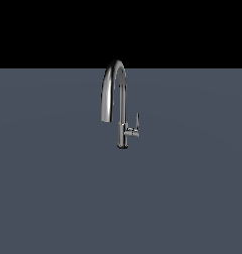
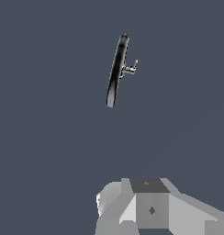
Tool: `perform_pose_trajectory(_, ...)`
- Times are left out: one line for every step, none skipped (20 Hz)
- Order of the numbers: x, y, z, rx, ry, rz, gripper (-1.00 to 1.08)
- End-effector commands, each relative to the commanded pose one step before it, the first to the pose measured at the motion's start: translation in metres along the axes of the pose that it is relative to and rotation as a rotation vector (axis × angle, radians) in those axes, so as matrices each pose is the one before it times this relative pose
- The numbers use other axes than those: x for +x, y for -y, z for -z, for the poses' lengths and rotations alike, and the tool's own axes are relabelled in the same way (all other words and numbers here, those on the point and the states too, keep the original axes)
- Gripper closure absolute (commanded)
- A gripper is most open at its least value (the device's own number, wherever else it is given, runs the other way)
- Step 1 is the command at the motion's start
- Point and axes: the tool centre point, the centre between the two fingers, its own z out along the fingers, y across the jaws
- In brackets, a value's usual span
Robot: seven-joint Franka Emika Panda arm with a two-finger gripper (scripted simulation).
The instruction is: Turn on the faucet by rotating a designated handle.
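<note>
Claw aperture indiscernible, touching nothing; well apart from faucet; handle upright.

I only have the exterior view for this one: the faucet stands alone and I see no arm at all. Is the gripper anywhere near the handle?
Observer: No. The wrist view shows the gripper well apart from the faucet, with bare grey surface between them.
Operator: Is it holding anything?
Observer: Nothing shows in it. I cannot tell whether it is open or shut, since only part of its body is in view.
Operator: How does that camera see the handle?
Observer: It looks down on the faucet from above, and the handle juts off to one side of it, untouched.
</note>
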Motion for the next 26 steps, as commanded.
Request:
perform_pose_trajectory(0.00000, -0.00001, 0.00000, 0.00000, 0.00000, 0.00000, 1.08)
perform_pose_trajectory(0.00000, 0.00029, 0.00007, 0.00000, 0.00000, 0.00000, 1.08)
perform_pose_trajectory(0.00056, -0.00029, -0.00018, 0.00141, 0.00118, -0.00153, 1.08)
perform_pose_trajectory(0.00071, -0.00004, -0.00015, 0.00183, 0.00152, -0.00198, 1.08)
perform_pose_trajectory(0.00097, 0.00000, -0.00019, 0.00248, 0.00206, -0.00269, 1.08)
perform_pose_trajectory(0.00127, -0.00006, -0.00027, 0.00327, 0.00271, -0.00353, 1.08)
perform_pose_trajectory(0.00154, -0.00004, -0.00031, 0.00396, 0.00329, -0.00428, 1.08)
perform_pose_trajectory(0.00183, -0.00005, -0.00037, 0.00469, 0.00390, -0.00508, 1.08)
perform_pose_trajectory(0.00212, -0.00006, -0.00043, 0.00543, 0.00451, -0.00588, 1.08)
perform_pose_trajectory(0.00241, -0.00007, -0.00049, 0.00618, 0.00513, -0.00668, 1.08)
perform_pose_trajectory(0.00270, -0.00008, -0.00055, 0.00693, 0.00576, -0.00750, 1.08)
perform_pose_trajectory(0.00299, -0.00009, -0.00061, 0.00768, 0.00638, -0.00831, 1.08)
perform_pose_trajectory(0.00330, -0.00010, -0.00068, 0.00846, 0.00702, -0.00915, 1.08)
perform_pose_trajectory(0.00360, -0.00011, -0.00074, 0.00924, 0.00767, -0.00999, 1.08)
perform_pose_trajectory(0.00392, -0.00013, -0.00080, 0.01005, 0.00834, -0.01086, 1.08)
perform_pose_trajectory(0.00422, -0.00012, -0.00086, 0.01084, 0.00900, -0.01171, 1.08)
perform_pose_trajectory(0.00455, -0.00015, -0.00093, 0.01169, 0.00969, -0.01262, 1.08)
perform_pose_trajectory(0.00488, -0.00015, -0.00100, 0.01252, 0.01037, -0.01351, 1.08)
perform_pose_trajectory(0.00521, -0.00017, -0.00106, 0.01338, 0.01108, -0.01442, 1.08)
perform_pose_trajectory(0.00555, -0.00018, -0.00113, 0.01425, 0.01179, -0.01535, 1.08)
perform_pose_trajectory(0.00583, -0.00018, -0.00119, 0.01500, 0.01240, -0.01614, 1.08)
perform_pose_trajectory(0.00603, -0.00020, -0.00123, 0.01552, 0.01281, -0.01668, 1.08)
perform_pose_trajectory(0.00608, -0.00019, -0.00123, 0.01566, 0.01292, -0.01681, 1.08)
perform_pose_trajectory(0.00613, -0.00020, -0.00124, 0.01580, 0.01301, -0.01693, 1.08)
perform_pose_trajectory(0.00618, -0.00020, -0.00124, 0.01593, 0.01310, -0.01705, 1.08)
perform_pose_trajectory(0.00622, -0.00020, -0.00125, 0.01606, 0.01319, -0.01715, 1.08)
